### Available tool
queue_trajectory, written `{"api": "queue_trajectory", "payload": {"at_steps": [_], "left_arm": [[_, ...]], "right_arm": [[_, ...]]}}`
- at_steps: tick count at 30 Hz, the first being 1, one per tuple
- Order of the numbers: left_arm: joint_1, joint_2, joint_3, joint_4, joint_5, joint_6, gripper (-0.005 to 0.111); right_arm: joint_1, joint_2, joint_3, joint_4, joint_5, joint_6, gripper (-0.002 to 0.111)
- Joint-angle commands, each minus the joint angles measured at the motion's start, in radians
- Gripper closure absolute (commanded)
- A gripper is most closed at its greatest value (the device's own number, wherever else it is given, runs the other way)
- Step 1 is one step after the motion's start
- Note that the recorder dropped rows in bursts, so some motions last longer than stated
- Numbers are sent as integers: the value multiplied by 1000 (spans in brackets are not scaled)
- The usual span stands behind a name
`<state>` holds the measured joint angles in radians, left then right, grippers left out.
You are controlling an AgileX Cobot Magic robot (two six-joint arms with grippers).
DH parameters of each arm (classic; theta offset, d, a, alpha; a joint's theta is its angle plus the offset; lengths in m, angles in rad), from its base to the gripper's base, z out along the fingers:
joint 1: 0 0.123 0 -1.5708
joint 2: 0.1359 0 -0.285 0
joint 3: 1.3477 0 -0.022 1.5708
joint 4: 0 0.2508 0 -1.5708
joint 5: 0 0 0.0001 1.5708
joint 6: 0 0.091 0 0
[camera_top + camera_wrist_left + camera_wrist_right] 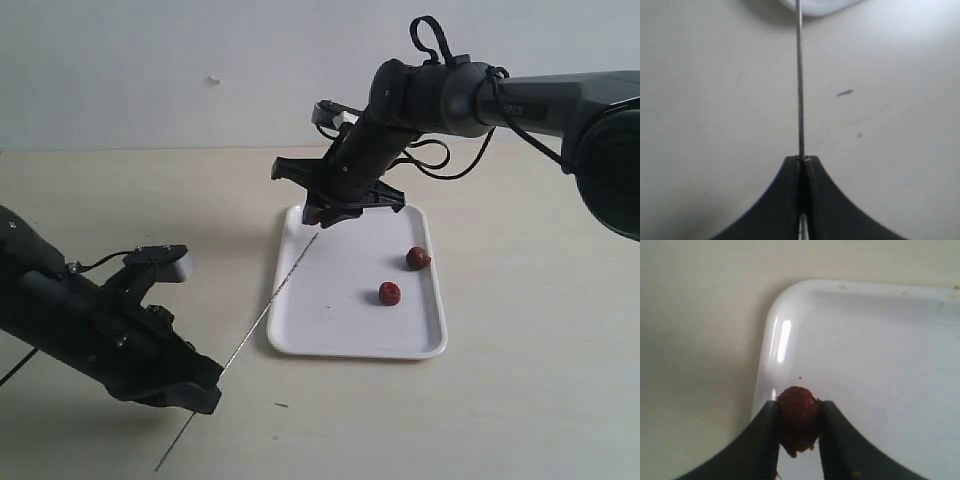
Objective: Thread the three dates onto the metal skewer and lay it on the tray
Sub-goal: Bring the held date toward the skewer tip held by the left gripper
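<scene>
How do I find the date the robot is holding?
Find the white tray, then look at its upper left corner in the exterior view, where the right arm reaches down. The date is pinched between that arm's black jaws. The other two dates lie loose on the tray.

glossy white tray, thin grey metal skewer — wrinkled date, matt table

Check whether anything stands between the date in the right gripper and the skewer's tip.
Nothing visible does. The right gripper holds the date just beyond the free tip of the metal skewer, which the left gripper aims at it. The other two dates lie on the tray, off that line.
</scene>
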<state>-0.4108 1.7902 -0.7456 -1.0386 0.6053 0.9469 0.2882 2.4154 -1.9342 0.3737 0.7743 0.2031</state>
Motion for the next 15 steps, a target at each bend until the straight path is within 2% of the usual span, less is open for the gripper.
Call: {"api": "queue_trajectory", "payload": {"at_steps": [1,8,15], "left_arm": [[3,26,-6,-28,-12,9,107],[3,36,-26,-130,-76,22,107],[3,36,-26,-150,-90,22,107]], "right_arm": [[-5,-17,-8,51,-32,-26,81],[-5,-17,-8,72,-43,-45,81],[-5,-17,-8,82,-71,-45,81]]}}
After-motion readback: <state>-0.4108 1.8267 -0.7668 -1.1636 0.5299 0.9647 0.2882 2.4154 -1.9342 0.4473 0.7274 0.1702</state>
